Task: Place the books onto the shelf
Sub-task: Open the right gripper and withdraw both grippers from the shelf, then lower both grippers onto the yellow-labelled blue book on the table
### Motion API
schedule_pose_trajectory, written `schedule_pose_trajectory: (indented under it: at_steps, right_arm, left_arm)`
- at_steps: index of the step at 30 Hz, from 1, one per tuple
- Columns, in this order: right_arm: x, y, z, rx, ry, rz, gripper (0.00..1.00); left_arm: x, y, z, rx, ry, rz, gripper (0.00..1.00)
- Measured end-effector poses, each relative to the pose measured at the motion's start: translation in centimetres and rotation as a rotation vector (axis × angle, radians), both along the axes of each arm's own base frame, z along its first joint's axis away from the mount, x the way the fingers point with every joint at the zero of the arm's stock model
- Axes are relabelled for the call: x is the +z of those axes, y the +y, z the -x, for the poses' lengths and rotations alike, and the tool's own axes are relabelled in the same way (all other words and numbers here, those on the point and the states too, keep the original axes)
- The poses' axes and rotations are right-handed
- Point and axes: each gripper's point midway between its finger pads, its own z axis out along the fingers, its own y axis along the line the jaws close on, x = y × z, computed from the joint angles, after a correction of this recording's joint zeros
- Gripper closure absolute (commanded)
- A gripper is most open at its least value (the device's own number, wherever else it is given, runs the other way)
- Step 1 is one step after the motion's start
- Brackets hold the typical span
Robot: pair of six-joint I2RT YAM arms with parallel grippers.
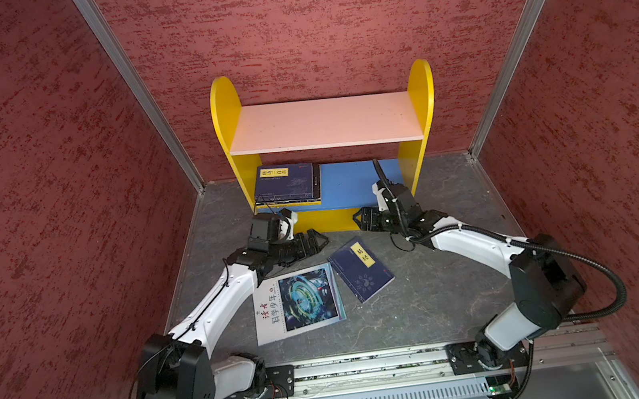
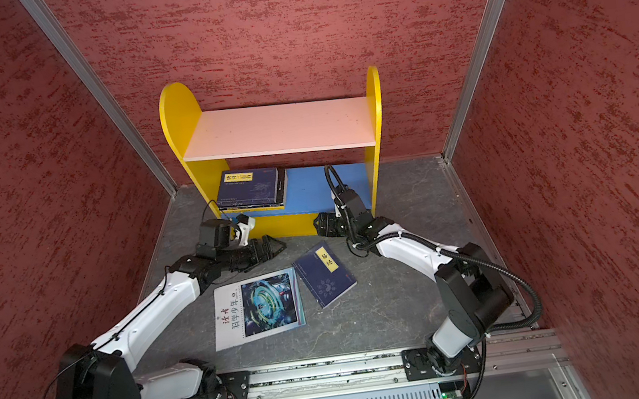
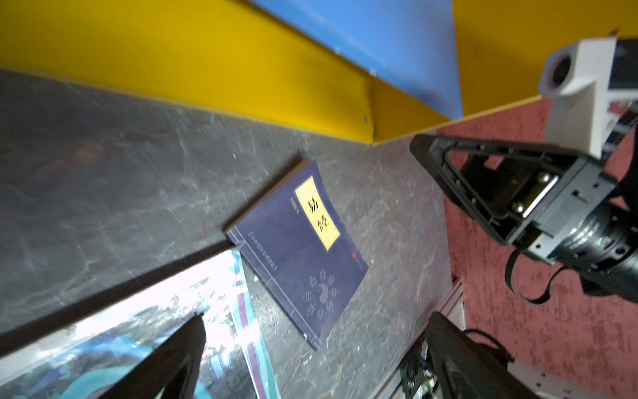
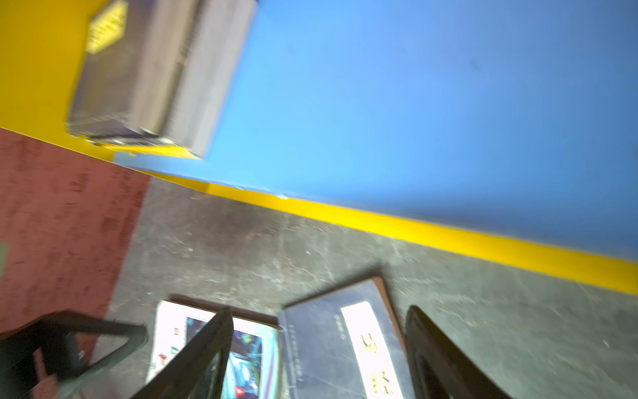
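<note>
Grey, stone-patterned worktop (image 1: pixel 427 299) carries the shelf (image 1: pixel 225 108), which stands at the middle of the far edge with its back to the red wall. Its pale pink upper board (image 1: pixel 324 124) is bare. On the blue lower board (image 1: pixel 349 184) a stack of books (image 1: pixel 289 202) lies flat at the left end, against the yellow side, and the top navy book (image 1: pixel 286 182) shows a yellow label.

Two books lie flat near the middle of the worktop, in front of the shelf. The white magazine (image 1: pixel 297 302) is on the side nearer the left edge. The loose navy book (image 1: pixel 360 268) lies askew just beside it. Whether their corners touch I cannot tell.

The left claw (image 1: pixel 321 241) is between the shelf's yellow base and the magazine, spread wide and holding nothing. In its wrist view the loose navy book (image 3: pixel 300 255) shows between the fingers.

The right claw (image 1: pixel 358 218) is in front of the yellow base, toward the shelf's right side. Its fingers (image 4: pixel 214 331) stand apart in the blurred wrist view, with nothing pinched.
</note>
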Motion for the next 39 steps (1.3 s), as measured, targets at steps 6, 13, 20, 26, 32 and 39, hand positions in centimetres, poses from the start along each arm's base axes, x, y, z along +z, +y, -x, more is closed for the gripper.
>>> schedule_pose_trajectory:
  at_steps: [6,13,20,26,32,39]
  right_arm:
    - [-3.0,-1.3,1.1,-0.025,0.051,0.052,0.03]
    - [-4.6,-2.1,1.6,-0.031,0.072,0.102,0.02]
    - [-8.1,-1.8,2.1,0.032,0.136,0.168,0.06]
    - [-11.4,-0.8,2.4,0.123,0.209,0.21,0.18]
    - [-11.3,0.2,2.5,0.202,0.206,0.207,0.27]
    - [-11.6,0.5,3.4,0.258,0.227,0.202,0.33]
  left_arm:
    - [-5.9,-3.8,3.9,-0.175,0.148,-0.123,0.01]
    - [-9.5,-5.8,5.0,-0.226,0.219,-0.179,0.01]
    - [-10.4,-7.4,3.2,-0.2,0.214,-0.174,0.01]
    - [-10.9,-8.4,2.4,-0.182,0.201,-0.172,0.01]
    - [-10.9,-9.0,1.7,-0.171,0.182,-0.171,0.01]
    - [-10.8,-9.4,0.6,-0.157,0.163,-0.181,0.01]
